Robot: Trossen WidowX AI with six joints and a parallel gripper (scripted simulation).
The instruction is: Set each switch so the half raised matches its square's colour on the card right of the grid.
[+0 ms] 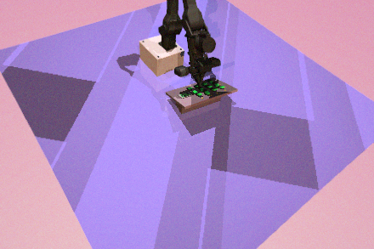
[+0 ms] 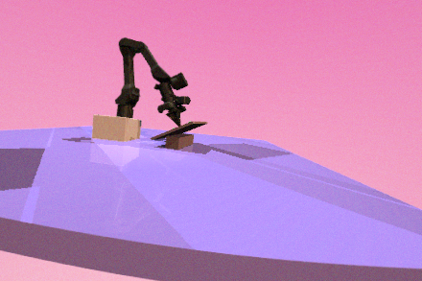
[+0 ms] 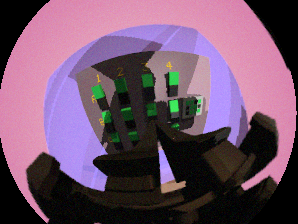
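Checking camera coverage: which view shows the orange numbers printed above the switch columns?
Only the wrist view: numbers sit above the switches; top and exterior views are too coarse.

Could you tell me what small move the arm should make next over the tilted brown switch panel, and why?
Probably a short push straight down. The closed black gripper sits with its tip right at the tilted brown switch panel, low among the green-and-dark-grey rocker switches. Shut fingers suit pressing a raised end. Which switch lies under the tip is hidden by the fingers, so I would press gently.
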